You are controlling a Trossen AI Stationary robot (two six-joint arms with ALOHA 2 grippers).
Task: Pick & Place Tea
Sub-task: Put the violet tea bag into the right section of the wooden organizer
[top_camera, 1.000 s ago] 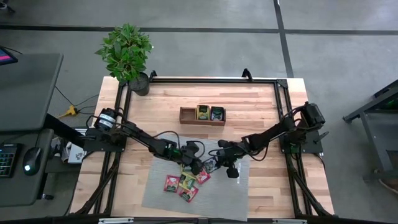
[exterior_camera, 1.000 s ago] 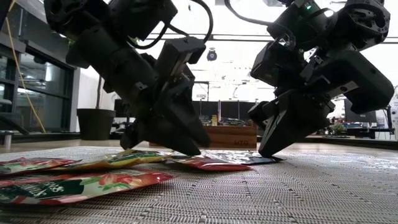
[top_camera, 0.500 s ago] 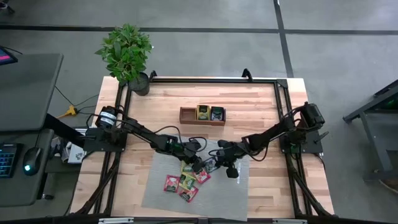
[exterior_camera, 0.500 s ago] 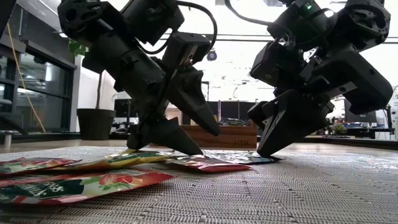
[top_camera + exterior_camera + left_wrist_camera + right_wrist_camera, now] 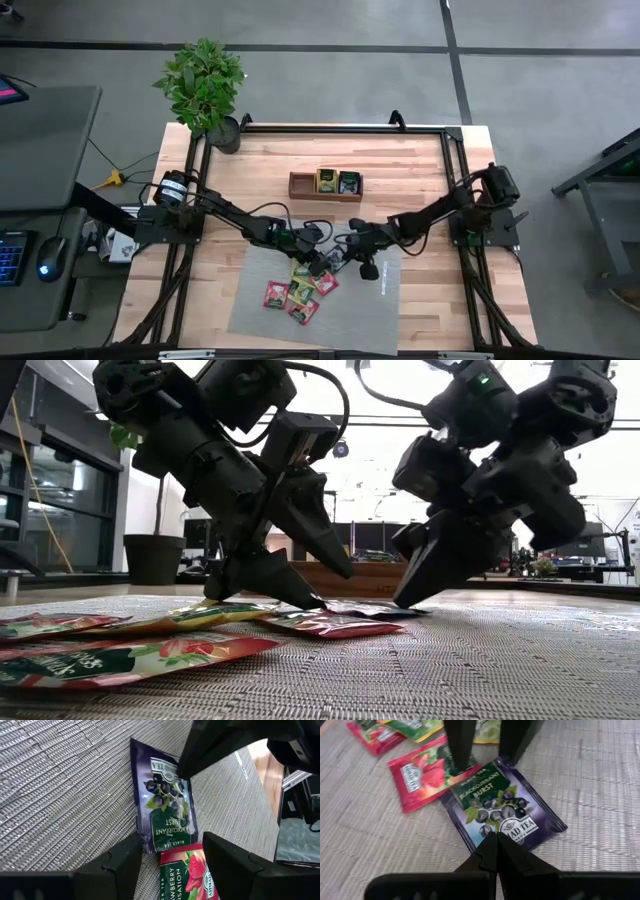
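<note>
Flat tea sachets (image 5: 300, 290) scattered on grey mat (image 5: 250, 300)

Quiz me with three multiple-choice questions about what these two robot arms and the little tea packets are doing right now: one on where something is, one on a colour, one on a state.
1. Where does the wooden tray sit?
A. On the bare table behind the grey mat
B. On the mat
C. Under the plant

2. What colour is the blackcurrant sachet lying between the grippers?
A. Yellow
B. Dark purple
C. White

3. How do the left gripper's fingers stand?
A. Shut tight
B. Clamped on a sachet
C. Open

Answers: 1 A, the high view shows it on wood beyond the mat. 2 B, both wrist views show its dark purple wrapper. 3 C, the left wrist view shows the fingers spread over the sachet's end; the right gripper is shut.
</note>
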